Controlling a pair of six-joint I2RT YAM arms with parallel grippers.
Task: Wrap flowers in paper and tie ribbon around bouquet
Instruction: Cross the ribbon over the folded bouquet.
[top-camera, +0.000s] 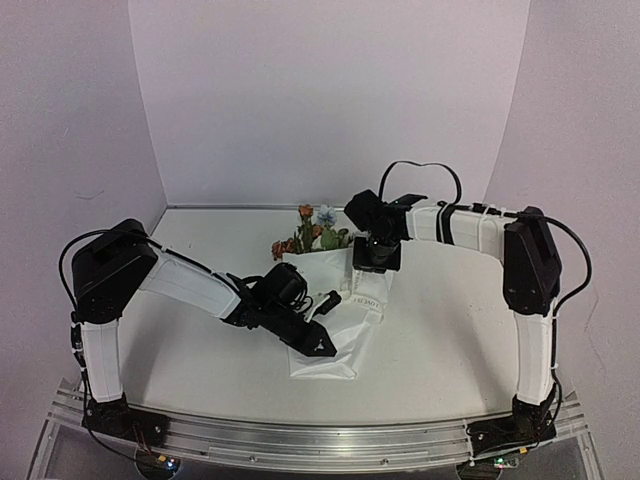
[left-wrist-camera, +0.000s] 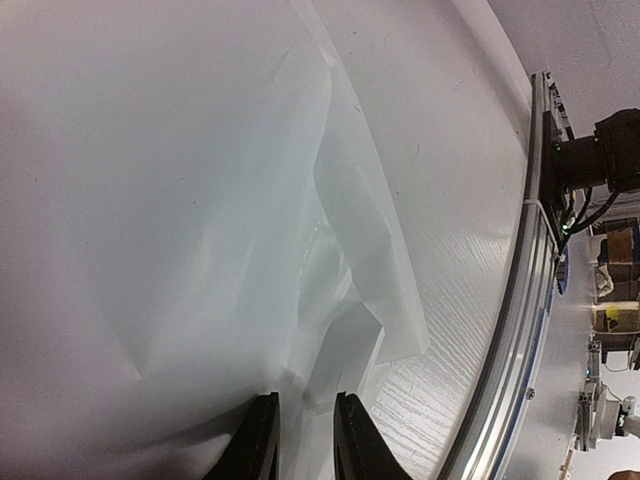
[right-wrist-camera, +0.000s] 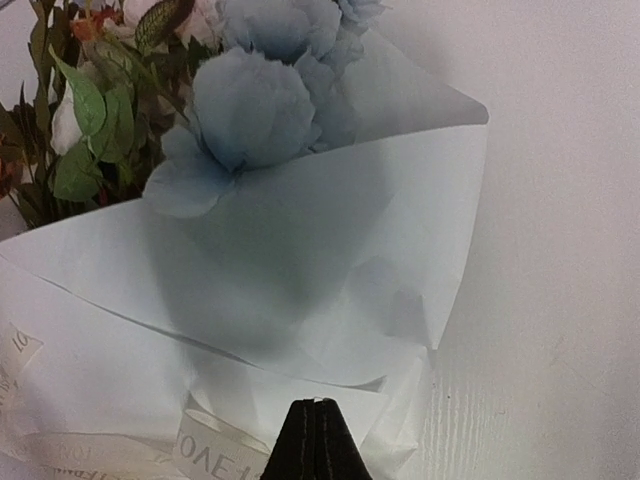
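- My right tool (right-wrist-camera: 316, 432) is pressed together, its tip just above the ribbon (right-wrist-camera: 214, 455) crossing the bouquet (top-camera: 322, 272). I judge it is pinning that band.
- My left tool (left-wrist-camera: 305, 445) stands narrowly spread around the paper (left-wrist-camera: 150, 200) at the stem end. I cannot tell if it grips; probably it steadies the wrap.
- The flowers (right-wrist-camera: 250, 110) stick out at the far end, and the bundle lies mid-bench (top-camera: 450, 330).

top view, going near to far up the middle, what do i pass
rail → left gripper → right gripper → flowers → back wall
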